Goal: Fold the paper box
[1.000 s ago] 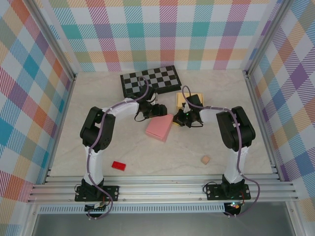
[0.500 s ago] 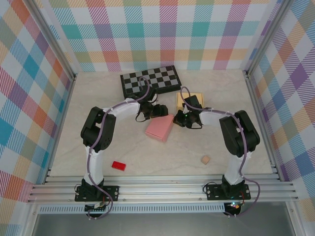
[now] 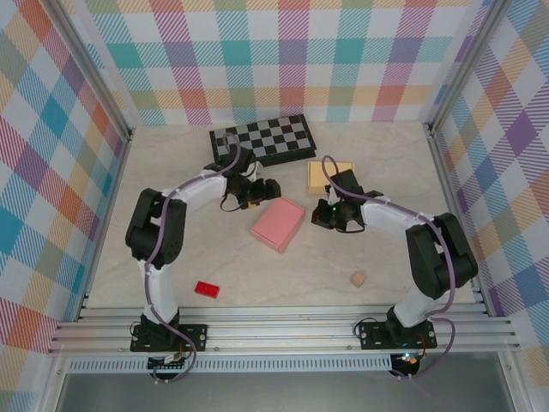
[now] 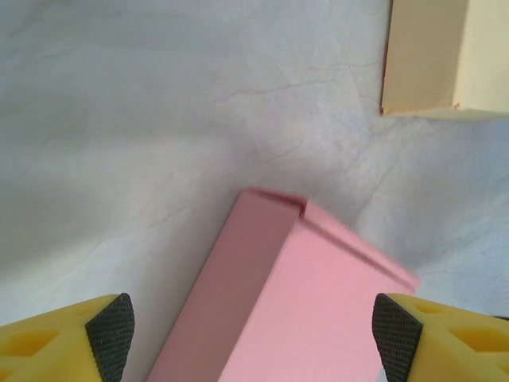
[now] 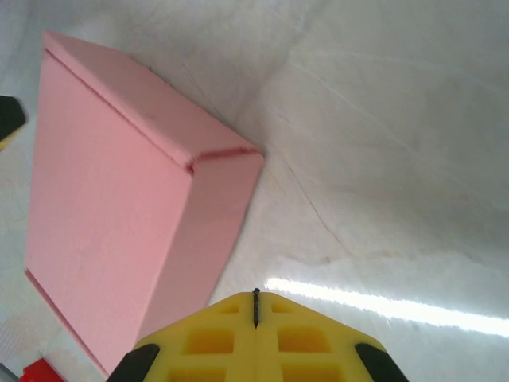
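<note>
I have two arms on a pale, marble-patterned surface point(image 3: 257, 275), inside walls of pastel plaid.

The pink paper box point(image 3: 279, 225) lies flat near the middle of the surface, between my two claws, turned at an angle. Its top face looks closed down, and a thin seam shows along one short edge.

My left claw point(image 3: 264, 190) sits at the box's far left corner. In the left wrist view its yellow fingers point(image 4: 56, 338), tipped with black pads, stand wide apart at the bottom corners. The pink box point(image 4: 294, 310) reaches up between them. There is a gap between the left pad and the box. I cannot tell whether the right pad touches it.

My right claw point(image 3: 319, 216) is just beside the box's right side, pointing toward it. In the right wrist view its two yellow fingers point(image 5: 207, 342) are pressed together, with only a thin dark line between them. They hold nothing. The pink box point(image 5: 111, 199) lies just ahead and to the left, with one corner close to the fingertips.

A black and white checkerboard point(image 3: 262, 139) lies at the far side of the surface. A pale yellow block point(image 3: 330, 174) sits to its right, near my right wrist. A small red block point(image 3: 206, 289) lies near the front left. A small tan cube point(image 3: 358, 279) lies near the front right, well apart from the box.
</note>
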Controlling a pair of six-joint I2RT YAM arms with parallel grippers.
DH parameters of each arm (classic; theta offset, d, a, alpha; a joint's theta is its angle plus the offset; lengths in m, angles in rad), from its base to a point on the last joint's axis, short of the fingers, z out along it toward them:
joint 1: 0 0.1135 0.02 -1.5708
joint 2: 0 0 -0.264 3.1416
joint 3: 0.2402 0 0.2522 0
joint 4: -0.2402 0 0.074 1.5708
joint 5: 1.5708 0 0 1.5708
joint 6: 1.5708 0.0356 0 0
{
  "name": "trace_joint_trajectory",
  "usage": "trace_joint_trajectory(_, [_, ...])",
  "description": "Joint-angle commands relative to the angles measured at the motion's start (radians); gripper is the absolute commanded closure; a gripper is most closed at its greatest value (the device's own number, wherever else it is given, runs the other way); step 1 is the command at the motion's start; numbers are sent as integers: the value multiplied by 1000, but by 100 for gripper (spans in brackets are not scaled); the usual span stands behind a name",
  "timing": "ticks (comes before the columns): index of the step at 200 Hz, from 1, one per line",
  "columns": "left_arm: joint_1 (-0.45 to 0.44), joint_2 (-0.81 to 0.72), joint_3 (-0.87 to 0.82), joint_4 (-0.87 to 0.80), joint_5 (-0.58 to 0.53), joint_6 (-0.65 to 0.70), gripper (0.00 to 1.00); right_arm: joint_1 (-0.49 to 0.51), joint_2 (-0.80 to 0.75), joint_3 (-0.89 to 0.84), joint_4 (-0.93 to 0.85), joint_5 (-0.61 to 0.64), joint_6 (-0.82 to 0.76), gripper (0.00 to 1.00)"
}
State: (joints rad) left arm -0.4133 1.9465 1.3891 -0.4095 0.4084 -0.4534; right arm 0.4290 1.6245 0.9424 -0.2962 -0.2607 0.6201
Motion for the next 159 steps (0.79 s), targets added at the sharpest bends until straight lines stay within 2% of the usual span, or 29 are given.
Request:
trace_joint_trajectory(1, [11, -139, -118, 30, 19, -8, 19, 23, -76, -67, -57, -6, 61, 100])
trace_joint_trajectory(38, [-2, -267, -345, 122, 55, -37, 20, 132, -159, -211, 72, -22, 251, 100])
trace_joint_trajectory(60, [-4, -304, -402, 123, 58, -18, 20, 229, -155, -248, 154, 3, 328, 100])
trace_joint_trajectory(83, [-5, -311, -432, 192, 68, -29, 20, 296, -120, -278, 270, 23, 401, 100])
trace_joint_trajectory(121, [-18, -278, -435, 230, 74, -32, 20, 324, -47, -286, 407, 41, 452, 100])
trace_joint_trajectory(159, [-19, -267, -416, 198, 50, 3, 20, 324, -7, -284, 444, 64, 463, 100])
